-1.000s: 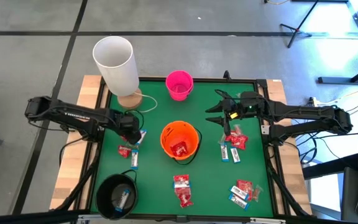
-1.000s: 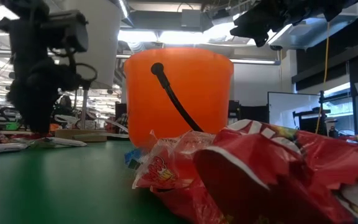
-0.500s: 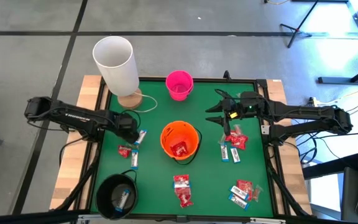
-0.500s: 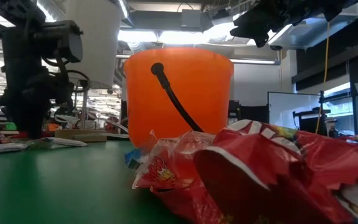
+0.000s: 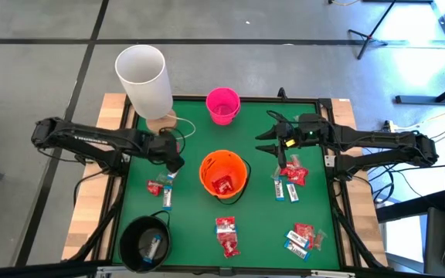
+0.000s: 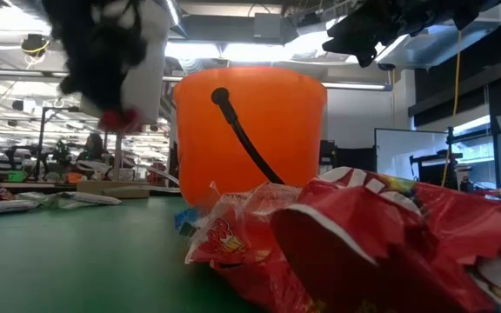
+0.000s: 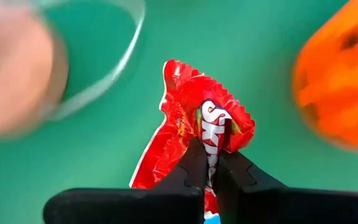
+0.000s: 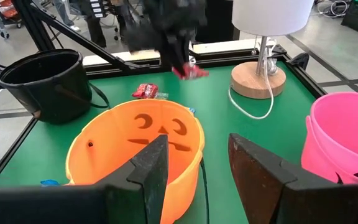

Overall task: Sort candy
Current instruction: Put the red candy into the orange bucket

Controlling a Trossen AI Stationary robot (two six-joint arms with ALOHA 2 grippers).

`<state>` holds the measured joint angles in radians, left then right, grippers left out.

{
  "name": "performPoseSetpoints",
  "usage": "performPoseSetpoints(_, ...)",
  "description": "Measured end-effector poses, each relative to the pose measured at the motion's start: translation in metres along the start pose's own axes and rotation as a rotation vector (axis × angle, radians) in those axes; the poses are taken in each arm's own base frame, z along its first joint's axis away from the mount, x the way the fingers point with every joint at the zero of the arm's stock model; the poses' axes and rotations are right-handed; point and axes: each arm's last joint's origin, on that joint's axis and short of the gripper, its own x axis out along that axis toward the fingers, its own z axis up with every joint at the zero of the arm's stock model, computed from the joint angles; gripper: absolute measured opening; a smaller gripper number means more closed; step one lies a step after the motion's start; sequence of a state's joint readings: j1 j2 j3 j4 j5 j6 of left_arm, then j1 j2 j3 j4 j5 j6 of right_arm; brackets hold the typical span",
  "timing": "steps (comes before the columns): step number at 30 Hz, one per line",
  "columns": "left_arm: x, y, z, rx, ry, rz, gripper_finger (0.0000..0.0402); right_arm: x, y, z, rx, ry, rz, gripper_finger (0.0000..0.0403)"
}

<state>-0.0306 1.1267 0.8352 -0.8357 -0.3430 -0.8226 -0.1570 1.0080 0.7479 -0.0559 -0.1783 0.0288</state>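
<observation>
My left gripper (image 5: 173, 163) hangs above the table, left of the orange bucket (image 5: 223, 174), shut on a shiny red candy packet (image 7: 194, 118); the right wrist view shows that packet (image 8: 191, 73) below the dark fingers. More candy lies on the green mat: a red packet (image 5: 157, 187) and a white-and-blue bar (image 5: 167, 199) under the left arm, and piles at the front (image 5: 226, 235) and right (image 5: 293, 174). My right gripper (image 5: 273, 144) waits open in the air, right of the pink bucket (image 5: 222, 105). My left gripper pinches the red packet between its two fingers (image 7: 194, 171) at the crumpled lower part (image 7: 209, 146). The fingers slant down from the table's left side. The packet is lifted clear of the mat and sticks out crinkled beyond the fingertips.
A black bucket (image 5: 147, 243) with a bar in it stands at the front left. A white lamp (image 5: 144, 77) on a wooden base, with its cord, stands at the far left. The orange bucket holds red candy (image 5: 222, 185). More packets lie at the front right (image 5: 303, 239).
My left gripper has shut on the red packet at the mat, then risen and drifted toward the orange bucket. The packet is now lifted clear of the table.
</observation>
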Motion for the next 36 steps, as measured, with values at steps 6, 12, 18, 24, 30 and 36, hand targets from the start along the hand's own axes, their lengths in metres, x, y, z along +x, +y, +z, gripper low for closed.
performPoseSetpoints(6,-0.033,-0.034,0.028,0.118,-0.319,-0.180,0.0000,0.000,-0.001,0.000,0.000,-0.002,-0.021,0.0165)
performPoseSetpoints(12,-0.034,-0.064,0.041,0.133,-0.485,-0.400,0.0000,0.000,-0.001,0.000,-0.009,-0.001,-0.028,0.0165)
performPoseSetpoints(18,-0.009,-0.097,0.041,0.243,-0.489,-0.539,0.0000,-0.006,-0.003,0.000,-0.026,0.006,-0.121,0.0165)
performPoseSetpoints(24,0.017,-0.106,0.036,0.291,-0.412,-0.521,0.0000,-0.008,-0.003,0.001,-0.022,0.003,-0.135,0.0165)
performPoseSetpoints(30,0.023,-0.105,0.038,0.298,-0.392,-0.527,0.0000,-0.008,-0.003,0.000,0.016,0.013,-0.135,0.0165)
performPoseSetpoints(36,0.024,-0.104,0.039,0.338,-0.400,-0.523,0.0000,-0.008,-0.003,-0.001,0.025,0.016,-0.135,0.0165)
